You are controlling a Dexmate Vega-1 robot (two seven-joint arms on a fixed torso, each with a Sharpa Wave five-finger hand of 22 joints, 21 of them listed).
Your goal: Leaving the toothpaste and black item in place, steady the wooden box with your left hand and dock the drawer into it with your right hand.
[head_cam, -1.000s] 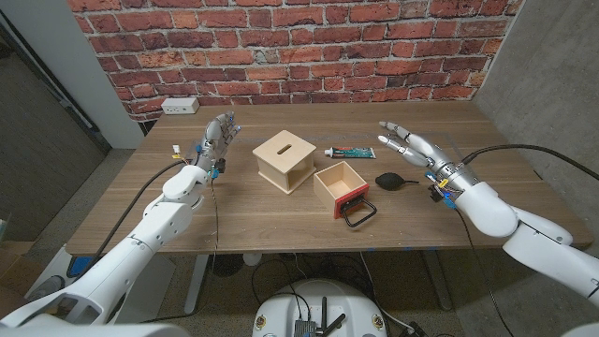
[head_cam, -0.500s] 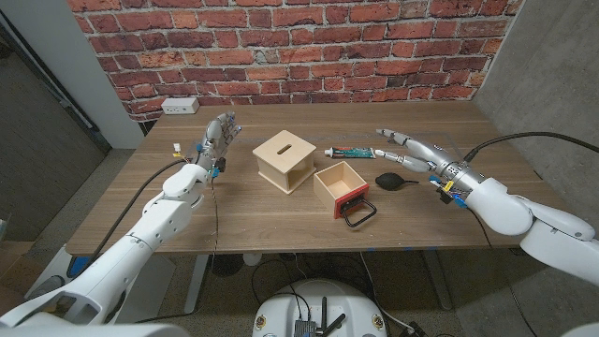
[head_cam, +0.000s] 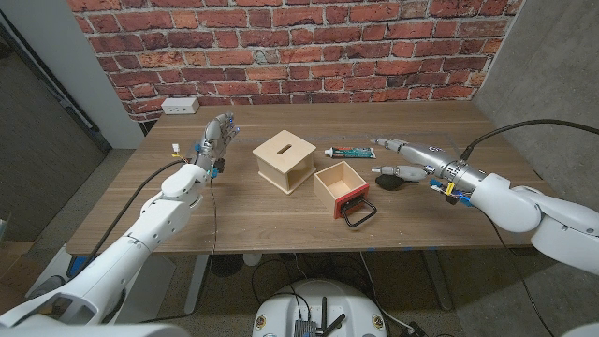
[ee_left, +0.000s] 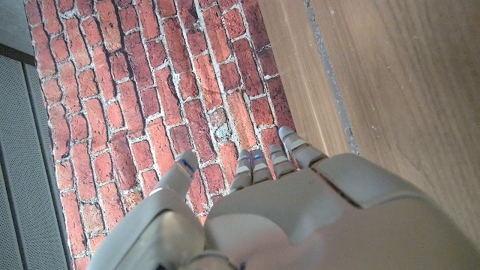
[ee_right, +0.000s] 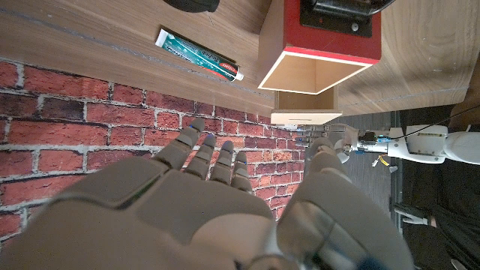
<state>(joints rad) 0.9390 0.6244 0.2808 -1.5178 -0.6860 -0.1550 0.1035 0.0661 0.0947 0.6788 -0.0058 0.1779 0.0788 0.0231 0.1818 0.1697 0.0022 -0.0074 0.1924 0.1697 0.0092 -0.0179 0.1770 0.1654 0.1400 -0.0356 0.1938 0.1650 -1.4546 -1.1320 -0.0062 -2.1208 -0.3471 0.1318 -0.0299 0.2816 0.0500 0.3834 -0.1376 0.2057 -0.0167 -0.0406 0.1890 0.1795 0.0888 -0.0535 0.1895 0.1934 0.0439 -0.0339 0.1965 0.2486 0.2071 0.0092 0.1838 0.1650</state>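
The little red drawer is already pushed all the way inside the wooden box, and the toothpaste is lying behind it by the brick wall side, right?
Not quite. The red drawer is still out on the table beside the wooden box, not inside it; the head view shows that. The toothpaste does lie behind it, toward the brick wall.

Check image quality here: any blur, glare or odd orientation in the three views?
Head view: evenly lit and sharp, soft shadows beside the wooden box and drawer. Left wrist view: turned, the left hand close and soft-focused. Right wrist view: upside down, the right hand slightly blurred, the toothpaste legible.
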